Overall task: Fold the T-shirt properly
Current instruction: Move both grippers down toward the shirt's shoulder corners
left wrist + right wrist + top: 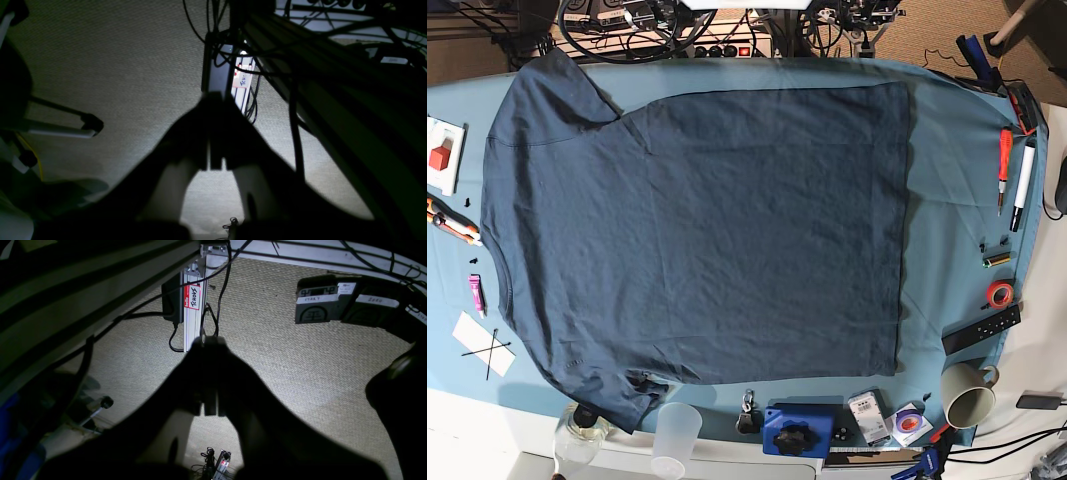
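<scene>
The dark navy T-shirt [707, 230] lies spread flat on the teal table cloth [957, 180]. Its neck side points left, its hem runs down the right, and its sleeves reach the top left and bottom left corners. Parts of both arms show at the top edge of the base view. In the left wrist view my left gripper [214, 100] is a dark silhouette with its jaws pressed together on nothing, over grey carpet and away from the shirt. My right gripper [210, 341] looks the same in the right wrist view: shut, empty, above carpet beside a metal post.
A red screwdriver [1004, 155] and a white pen [1024, 185] lie at the right table edge, with an orange tape roll [999, 293] and a mug [967, 405] below them. A clear cup [677, 435] and a blue object [799, 430] stand along the bottom edge. At the left sits a white tray [441, 155].
</scene>
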You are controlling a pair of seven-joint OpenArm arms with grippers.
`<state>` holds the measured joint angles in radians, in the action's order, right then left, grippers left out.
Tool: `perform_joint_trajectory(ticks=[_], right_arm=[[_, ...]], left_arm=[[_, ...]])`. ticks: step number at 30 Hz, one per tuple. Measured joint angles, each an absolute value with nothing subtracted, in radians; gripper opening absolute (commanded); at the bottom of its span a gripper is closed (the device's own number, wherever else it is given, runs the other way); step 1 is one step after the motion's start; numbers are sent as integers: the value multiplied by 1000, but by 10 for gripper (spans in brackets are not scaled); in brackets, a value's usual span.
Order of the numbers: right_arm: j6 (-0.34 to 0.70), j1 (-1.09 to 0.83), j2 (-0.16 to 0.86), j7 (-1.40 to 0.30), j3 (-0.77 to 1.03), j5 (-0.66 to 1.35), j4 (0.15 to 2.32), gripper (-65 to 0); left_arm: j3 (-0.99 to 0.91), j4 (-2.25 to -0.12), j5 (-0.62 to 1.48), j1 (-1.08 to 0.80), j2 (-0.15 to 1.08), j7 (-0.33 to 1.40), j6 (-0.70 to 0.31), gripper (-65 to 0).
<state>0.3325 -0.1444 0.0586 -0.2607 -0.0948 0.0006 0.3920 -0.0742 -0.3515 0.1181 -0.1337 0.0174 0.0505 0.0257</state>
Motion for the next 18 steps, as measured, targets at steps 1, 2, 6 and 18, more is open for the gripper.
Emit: perform_joint_trajectory(ticks=[1,2,6,18], right_arm=[[334,-144,59,-261,-95,1,392,-650],[334,-144,59,-261,-95,1,392,-650],[334,-144,60,-261,-95,1,392,-650],[337,-182,85,-337,-99,4,460,-650]], left_arm=[[-74,-352,118,-134,17,51,26,-650],[-74,-352,118,-134,17,51,26,-650],[-74,-353,118,-135,17,50,26,-650],[-74,-408,121,-186,53,47,26,-650]])
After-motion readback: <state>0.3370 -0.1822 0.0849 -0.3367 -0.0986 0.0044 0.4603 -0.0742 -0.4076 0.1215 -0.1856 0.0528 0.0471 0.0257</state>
